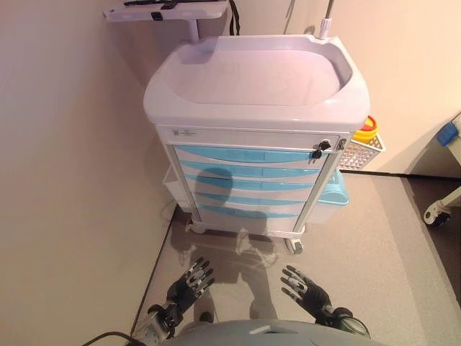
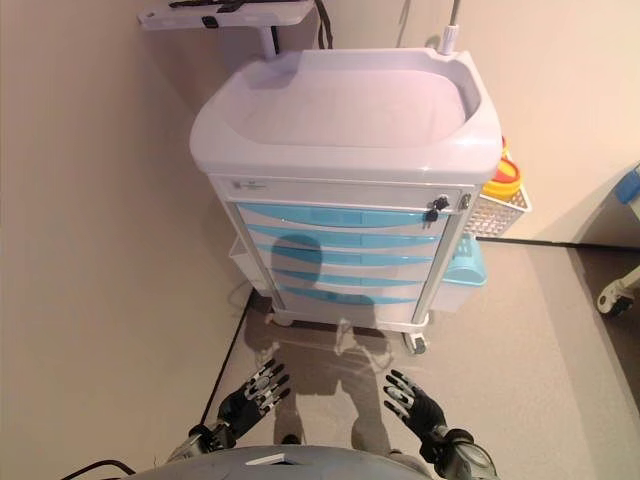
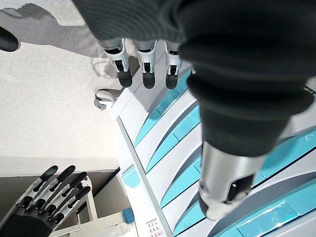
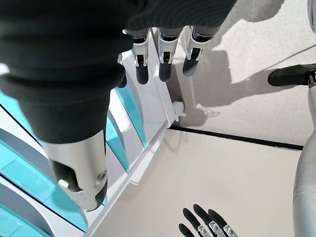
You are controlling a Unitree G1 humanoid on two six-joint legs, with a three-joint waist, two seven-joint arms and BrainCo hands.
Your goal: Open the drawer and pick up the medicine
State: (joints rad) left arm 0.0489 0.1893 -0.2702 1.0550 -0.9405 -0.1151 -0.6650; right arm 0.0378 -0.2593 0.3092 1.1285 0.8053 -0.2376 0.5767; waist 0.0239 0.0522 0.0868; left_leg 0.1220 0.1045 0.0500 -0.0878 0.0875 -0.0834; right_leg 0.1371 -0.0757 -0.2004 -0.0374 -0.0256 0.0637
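Medical cart (image 1: 256, 101) with all blue drawers (image 1: 248, 180) closed; any medicine is out of sight. My left hand (image 1: 189, 282) and right hand (image 1: 306, 287) hang low, well apart from it, fingers straight, holding nothing. Step: approach. Next I must reach for a drawer handle.

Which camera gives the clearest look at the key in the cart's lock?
The left eye view: the key hangs at the right end of the panel above the closed drawers, unobstructed. The right eye view shows it almost as well. Both wrist views show only the drawer fronts, no key.
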